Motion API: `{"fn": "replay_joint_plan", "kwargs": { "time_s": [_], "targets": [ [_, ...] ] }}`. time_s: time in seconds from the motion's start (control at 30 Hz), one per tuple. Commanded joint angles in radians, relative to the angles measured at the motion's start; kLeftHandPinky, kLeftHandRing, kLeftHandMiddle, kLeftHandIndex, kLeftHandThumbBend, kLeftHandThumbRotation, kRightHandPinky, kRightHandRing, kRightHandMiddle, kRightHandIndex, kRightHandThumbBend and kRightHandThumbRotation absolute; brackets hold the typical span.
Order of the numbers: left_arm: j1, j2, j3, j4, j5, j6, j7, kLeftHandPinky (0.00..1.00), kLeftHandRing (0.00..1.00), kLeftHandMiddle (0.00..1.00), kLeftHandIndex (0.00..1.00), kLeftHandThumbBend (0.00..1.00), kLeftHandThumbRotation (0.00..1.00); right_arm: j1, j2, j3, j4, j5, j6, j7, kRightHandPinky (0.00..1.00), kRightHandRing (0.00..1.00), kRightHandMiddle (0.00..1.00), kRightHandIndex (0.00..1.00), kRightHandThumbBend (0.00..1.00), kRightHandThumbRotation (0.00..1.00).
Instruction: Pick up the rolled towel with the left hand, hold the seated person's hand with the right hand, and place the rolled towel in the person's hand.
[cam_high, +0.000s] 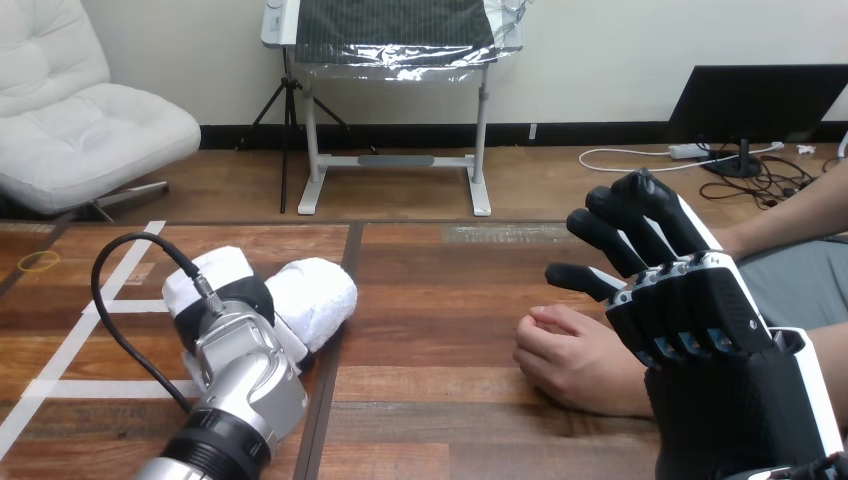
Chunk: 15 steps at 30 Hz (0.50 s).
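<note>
At the tabletop's (440, 400) near edge, the silver left forearm (245, 385) comes in toward the near-left corner and slants up to the left hand (225, 295). That hand lies against the left end of the rolled towel (318, 295). Its own back hides its underside, so I cannot tell whether it grips the towel. The white towel sits left of the tabletop's middle, its rounded end sticking out to the right of the hand.

Toward the near-right corner the right hand (725, 390) is raised above the wood. Its black fingers (640, 225) are straight and spread apart, holding nothing, and point toward the far edge. The person's hand (570, 360) rests on the tabletop just to its left, loosely curled, partly under the robot's palm.

White tape lines (75, 335) cross the left side, reaching toward the far-left corner.
</note>
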Motion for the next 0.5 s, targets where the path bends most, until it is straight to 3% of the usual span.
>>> {"fn": "replay_joint_plan", "kwargs": {
  "time_s": [0.0,0.2,0.3,0.47],
  "targets": [
    [0.008,0.018,0.008,-0.062,0.0,-0.018,0.033,0.05,0.13,0.24,0.62,0.72,0.0,-0.039,0.006,-0.014,-0.042,0.012,-0.015,0.0,0.76,0.88,0.89,0.89,1.0,1.0],
    [0.068,0.022,0.042,-0.163,-0.016,-0.053,0.094,0.05,0.13,0.24,0.59,0.73,0.0,-0.035,0.006,-0.01,-0.046,0.014,-0.005,-0.004,0.76,0.88,0.88,0.89,1.0,1.0],
    [0.107,0.02,0.075,-0.234,-0.035,-0.079,0.123,0.06,0.14,0.25,0.5,0.74,0.0,-0.035,0.005,-0.009,-0.046,0.014,-0.001,-0.004,0.76,0.87,0.88,0.88,1.0,1.0],
    [0.162,0.017,0.106,-0.35,-0.039,-0.088,0.146,0.06,0.14,0.25,0.43,0.73,0.0,-0.036,0.005,-0.013,-0.042,0.009,0.0,-0.005,0.76,0.87,0.88,0.88,1.0,1.0]
  ]
}}
